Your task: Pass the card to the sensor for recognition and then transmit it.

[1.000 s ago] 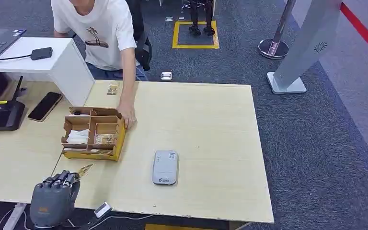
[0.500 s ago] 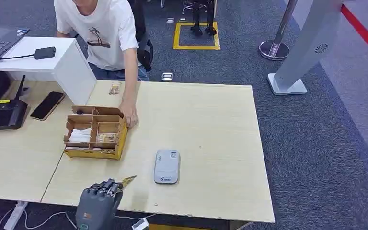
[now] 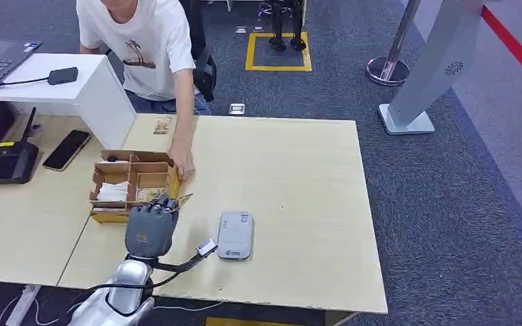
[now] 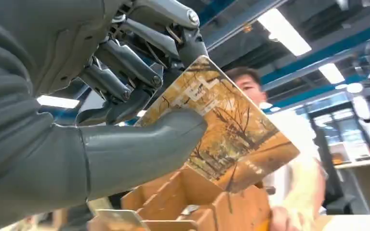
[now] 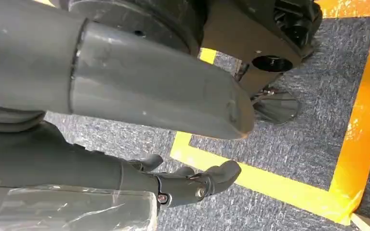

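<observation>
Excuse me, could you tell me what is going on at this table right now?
The left robot hand holds a thin card printed with an autumn tree scene above the light wooden table, between the divided cardboard box and the flat grey card sensor. A person in a white T-shirt rests a hand against the box. The card is not over the sensor yet.

Big light wood table [image 3: 299, 204] fills the middle of the frame. On it: a cardboard divider box [image 3: 134, 185] at center left, a grey sensor pad [image 3: 235, 235] lower middle, a small card [image 3: 162, 125] near the far edge. Left side has a black phone [image 3: 66, 150] and a black router [image 3: 1, 163].
</observation>
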